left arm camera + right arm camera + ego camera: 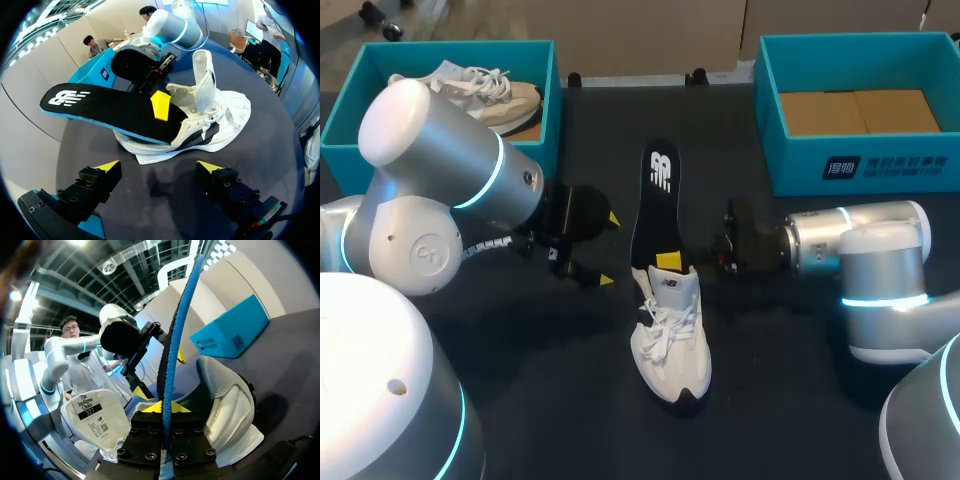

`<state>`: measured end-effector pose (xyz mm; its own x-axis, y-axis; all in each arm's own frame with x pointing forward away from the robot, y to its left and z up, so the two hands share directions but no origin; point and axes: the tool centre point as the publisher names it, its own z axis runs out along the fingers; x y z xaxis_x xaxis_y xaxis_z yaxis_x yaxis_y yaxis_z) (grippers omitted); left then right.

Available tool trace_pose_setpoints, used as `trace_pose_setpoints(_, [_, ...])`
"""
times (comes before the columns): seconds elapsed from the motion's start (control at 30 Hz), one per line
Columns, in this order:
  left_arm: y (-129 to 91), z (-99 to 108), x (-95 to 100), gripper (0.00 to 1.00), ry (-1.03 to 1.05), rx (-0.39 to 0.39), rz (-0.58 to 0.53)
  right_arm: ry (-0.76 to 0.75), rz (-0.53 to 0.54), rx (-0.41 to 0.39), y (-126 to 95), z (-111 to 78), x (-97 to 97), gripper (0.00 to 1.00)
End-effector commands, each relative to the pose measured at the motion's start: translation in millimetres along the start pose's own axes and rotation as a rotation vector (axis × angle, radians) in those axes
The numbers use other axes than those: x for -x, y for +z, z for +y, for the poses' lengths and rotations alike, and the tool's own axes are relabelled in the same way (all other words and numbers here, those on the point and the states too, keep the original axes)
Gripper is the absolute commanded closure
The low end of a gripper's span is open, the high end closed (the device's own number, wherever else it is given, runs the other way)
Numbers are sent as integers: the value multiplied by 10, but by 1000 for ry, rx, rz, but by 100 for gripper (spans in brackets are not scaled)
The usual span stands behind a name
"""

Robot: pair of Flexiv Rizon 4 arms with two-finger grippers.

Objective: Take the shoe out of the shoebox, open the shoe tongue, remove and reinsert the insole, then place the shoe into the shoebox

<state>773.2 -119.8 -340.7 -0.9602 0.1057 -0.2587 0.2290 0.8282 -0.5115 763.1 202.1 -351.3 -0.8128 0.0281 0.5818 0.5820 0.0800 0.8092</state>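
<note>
A white shoe (672, 340) lies on the dark table at the middle, toe towards the front edge. A black insole (656, 200) with a blue underside stretches away from the shoe's opening, its near end at the heel. My right gripper (670, 262) comes in from the right and is shut on that end of the insole (172, 335), seen edge-on between its yellow tips (163, 408). The shoe's tongue (95, 415) is folded open. My left gripper (596, 248) stands open just left of the shoe, nothing between its fingers (107, 166); the shoe (210, 120) and insole (105, 106) lie ahead of it.
A teal shoebox (552, 95) at the back left holds another pale shoe (495, 92). A second teal box (770, 120) at the back right holds brown cardboard. Bare table lies in front of the shoe.
</note>
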Motion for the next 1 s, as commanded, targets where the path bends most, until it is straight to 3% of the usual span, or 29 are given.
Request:
trace_pose_setpoints(0.03, [5, -4, 0, 0, 0, 3, 0, -7, -16, -1, -15, 7, -18, 100])
trace_pose_setpoints(0.17, [5, -4, 0, 0, 0, 3, 0, -21, -21, -8, -23, 57, -18, 100])
trace_pose_setpoints(0.2, [5, -4, 0, 0, 0, 3, 0, -23, -21, -8, -22, 67, -20, 96])
trace_pose_setpoints(0.23, [5, -4, 0, 0, 0, 3, 0, -25, -21, -10, -21, 73, -20, 86])
trace_pose_setpoints(0.33, [5, -4, 0, 0, 0, 3, 0, -37, -24, -8, -23, 101, -30, 82])
trace_pose_setpoints(0.63, [5, -4, 0, 0, 0, 3, 0, -74, -30, -17, -35, 256, -70, 76])
trace_pose_setpoints(0.73, [5, -4, 0, 0, 0, 3, 0, -52, -26, -38, -38, 294, -36, 84])
trace_pose_setpoints(0.77, [5, -4, 0, 0, 0, 3, 0, -45, -24, -45, -40, 295, -17, 99])
trace_pose_setpoints(1.0, [5, -4, 0, 0, 0, 3, 0, 19, -16, -68, -39, 232, 108, 100])
